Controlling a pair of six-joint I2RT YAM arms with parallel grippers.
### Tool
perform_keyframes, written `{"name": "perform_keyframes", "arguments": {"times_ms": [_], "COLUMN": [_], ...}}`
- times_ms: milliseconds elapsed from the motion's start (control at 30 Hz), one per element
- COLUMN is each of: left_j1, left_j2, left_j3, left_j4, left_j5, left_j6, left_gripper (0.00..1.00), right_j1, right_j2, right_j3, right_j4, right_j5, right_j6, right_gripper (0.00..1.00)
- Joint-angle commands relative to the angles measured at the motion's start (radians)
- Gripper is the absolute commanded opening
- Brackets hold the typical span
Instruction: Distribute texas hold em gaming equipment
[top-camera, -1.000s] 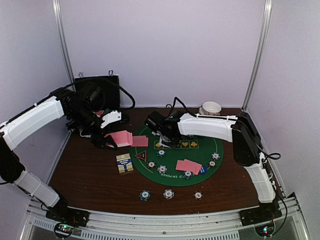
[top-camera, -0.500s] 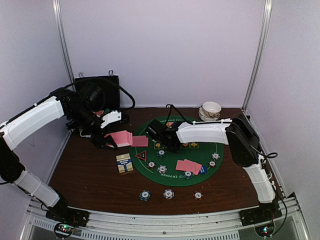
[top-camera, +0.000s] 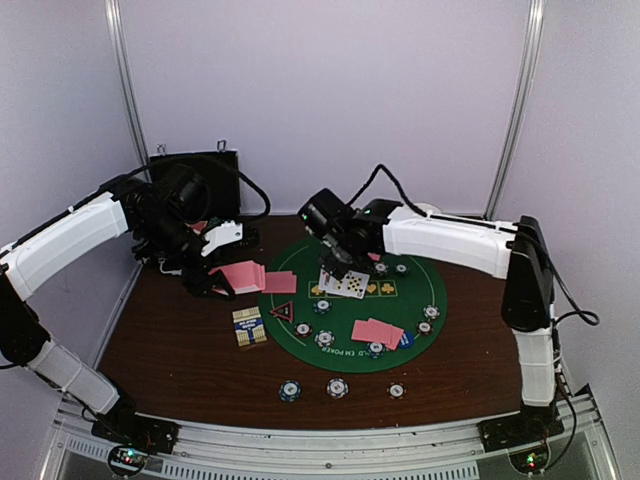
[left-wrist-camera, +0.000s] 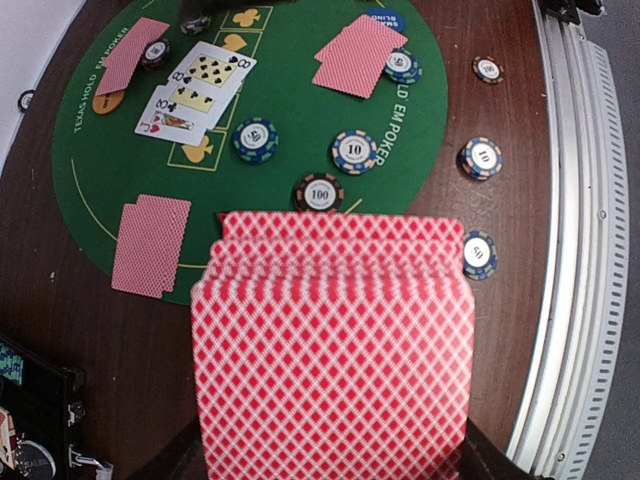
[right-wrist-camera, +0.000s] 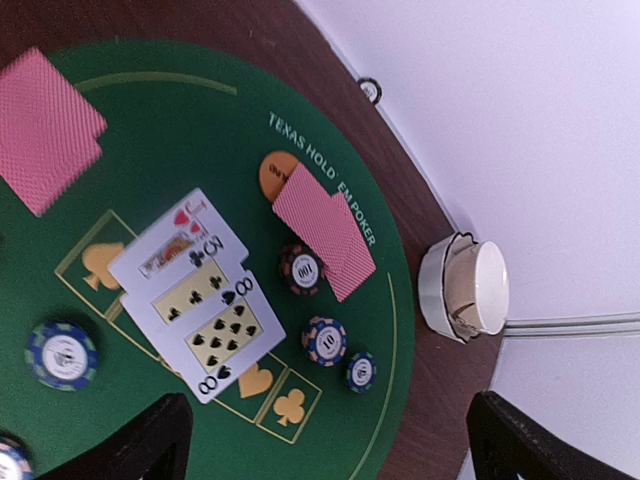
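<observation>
My left gripper (top-camera: 215, 280) is clamped on a fanned deck of pink-backed cards (left-wrist-camera: 335, 340), holding it above the brown table (top-camera: 170, 350) just off the left edge of the green felt mat (top-camera: 440, 300). My right gripper (right-wrist-camera: 328, 408) hangs over the far half of the mat with its fingers (right-wrist-camera: 150, 445) spread wide and nothing between them. Directly beneath it three face-up cards (right-wrist-camera: 195, 290) lie overlapping on the gold suit boxes printed on the felt. Face-down pink pairs sit around the mat: one (left-wrist-camera: 150, 243) at the left rim, one (left-wrist-camera: 358, 57) towards the right side beside the blue disc button (left-wrist-camera: 385, 18), and one (right-wrist-camera: 325, 230) at the far side, overlapping the orange disc button (right-wrist-camera: 275, 172). Stripe-edged chips are scattered across the felt, among them a 100 chip (left-wrist-camera: 320, 192) and a 10 chip (left-wrist-camera: 355, 150), and three more chips (top-camera: 337, 387) lie in a row on bare wood near my bases. The red-black triangle marker (top-camera: 282, 311) rests at the mat's left edge, with a small card box (top-camera: 249, 326) just beside it on the wood. The stacked white bowls (right-wrist-camera: 465, 285) stand off the mat by the back wall.
</observation>
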Motion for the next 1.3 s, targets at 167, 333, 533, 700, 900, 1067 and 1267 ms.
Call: {"name": "perform_keyframes", "arguments": {"times_ms": [167, 333, 533, 700, 900, 1067, 1267], "left_j1": [0.006, 0.006, 0.006, 0.006, 0.006, 0.006, 0.006], "left_j2": [-0.016, -0.011, -0.006, -0.001, 0.003, 0.007, 0.006], "left_j3": [0.029, 0.029, 0.033, 0.042, 0.047, 0.046, 0.047], "left_j4": [0.009, 0.008, 0.009, 0.008, 0.008, 0.009, 0.009], "left_j5": [0.019, 0.024, 0.027, 0.031, 0.030, 0.032, 0.036], "left_j6": [0.007, 0.009, 0.008, 0.008, 0.008, 0.007, 0.007], "left_gripper": [0.00, 0.00, 0.00, 0.00, 0.00, 0.00, 0.00], "right_j1": [-0.162, -0.165, -0.124, -0.096, -0.061, -0.032, -0.011], "right_j2": [-0.263, -0.248, -0.229, -0.189, -0.130, -0.088, -0.050], "right_j3": [-0.024, -0.121, -0.168, -0.141, -0.127, -0.102, -0.078], "right_j4": [0.009, 0.148, 0.273, 0.337, 0.417, 0.476, 0.539], "right_j5": [-0.938, -1.300, -1.398, -1.438, -1.478, -1.493, -1.509], "right_j6": [0.695, 0.945, 1.046, 1.095, 1.160, 1.204, 1.250], "right_gripper": [1.00, 0.99, 0.99, 0.98, 0.95, 0.94, 0.94]}}
